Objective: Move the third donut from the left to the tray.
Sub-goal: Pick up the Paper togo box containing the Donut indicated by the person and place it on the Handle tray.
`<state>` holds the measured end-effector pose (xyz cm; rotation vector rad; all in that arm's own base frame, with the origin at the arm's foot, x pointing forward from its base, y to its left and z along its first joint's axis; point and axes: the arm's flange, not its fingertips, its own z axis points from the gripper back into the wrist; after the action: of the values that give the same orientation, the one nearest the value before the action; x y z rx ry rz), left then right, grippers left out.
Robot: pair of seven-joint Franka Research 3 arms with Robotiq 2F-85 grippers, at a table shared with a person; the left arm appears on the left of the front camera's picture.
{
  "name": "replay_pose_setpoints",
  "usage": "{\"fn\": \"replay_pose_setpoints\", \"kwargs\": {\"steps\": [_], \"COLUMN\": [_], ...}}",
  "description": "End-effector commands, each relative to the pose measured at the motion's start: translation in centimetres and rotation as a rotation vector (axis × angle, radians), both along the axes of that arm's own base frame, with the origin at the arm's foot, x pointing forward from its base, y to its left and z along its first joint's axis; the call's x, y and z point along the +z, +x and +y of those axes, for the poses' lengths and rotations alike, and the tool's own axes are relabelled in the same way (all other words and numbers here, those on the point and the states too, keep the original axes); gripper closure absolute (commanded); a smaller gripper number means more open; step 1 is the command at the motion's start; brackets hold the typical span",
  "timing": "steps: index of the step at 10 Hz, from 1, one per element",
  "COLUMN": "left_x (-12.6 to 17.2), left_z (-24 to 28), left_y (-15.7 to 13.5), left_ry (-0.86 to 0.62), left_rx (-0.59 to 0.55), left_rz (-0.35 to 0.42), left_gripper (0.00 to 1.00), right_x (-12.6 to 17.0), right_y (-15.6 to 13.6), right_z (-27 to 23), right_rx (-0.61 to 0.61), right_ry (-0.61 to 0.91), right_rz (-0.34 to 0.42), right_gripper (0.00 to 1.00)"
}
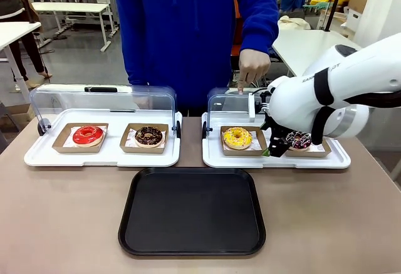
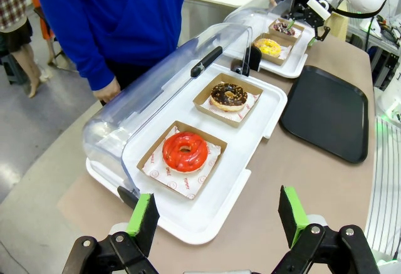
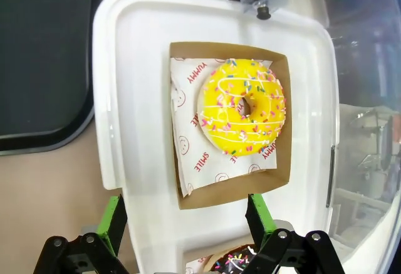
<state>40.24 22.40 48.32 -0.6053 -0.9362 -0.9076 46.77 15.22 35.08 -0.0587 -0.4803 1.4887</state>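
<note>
The yellow-glazed sprinkled donut (image 1: 237, 137) (image 3: 242, 106) lies in its brown cardboard holder (image 3: 285, 161) on the right-hand white tray (image 1: 213, 155), third in the row. My right gripper (image 1: 274, 150) (image 3: 186, 221) is open. It hovers just past the holder's near edge, between this donut and the sprinkled chocolate donut (image 1: 299, 140), and touches neither. The black tray (image 1: 192, 211) (image 3: 44, 54) lies bare in front of the white trays. My left gripper (image 2: 217, 214) is open and holds nothing, high over the table's left end. From there the yellow donut (image 2: 268, 47) is far off.
A person in blue stands at the far side, with one hand (image 1: 253, 67) on the raised clear lid (image 1: 229, 103) of the right tray. The left white tray (image 1: 37, 155) holds a red donut (image 1: 88, 135) and a chocolate donut (image 1: 148, 136) under its open lid (image 1: 100, 101).
</note>
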Motion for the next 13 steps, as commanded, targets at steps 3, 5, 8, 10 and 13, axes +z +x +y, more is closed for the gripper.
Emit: {"fn": "replay_pose_setpoints", "kwargs": {"steps": [3, 5, 8, 10, 13], "left_x": [0.2, 0.2, 0.2, 0.2, 0.2], "left_z": [-0.2, -0.2, -0.2, -0.2, -0.2], "left_y": [-0.2, -0.2, -0.2, -0.2, -0.2], "left_ry": [-0.003, -0.003, -0.003, -0.003, -0.003], "left_rx": [-0.006, -0.006, -0.006, -0.006, -0.006], "left_rz": [0.006, 0.006, 0.006, 0.006, 0.006], "left_gripper": [0.0, 0.0, 0.0, 0.0, 0.0], "right_x": [-1.4, -2.0, -2.9, -3.5, -4.1], "right_y": [2.4, 3.0, 3.5, 3.8, 3.9], "right_z": [0.6, 0.5, 0.8, 1.0, 1.1], "right_rx": [-0.008, -0.005, 0.005, 0.006, 0.003], "right_ry": [-0.045, -0.049, -0.045, -0.057, -0.06], "right_rz": [-0.016, -0.028, -0.031, -0.023, -0.013], "right_gripper": [0.0, 0.0, 0.0, 0.0, 0.0]}}
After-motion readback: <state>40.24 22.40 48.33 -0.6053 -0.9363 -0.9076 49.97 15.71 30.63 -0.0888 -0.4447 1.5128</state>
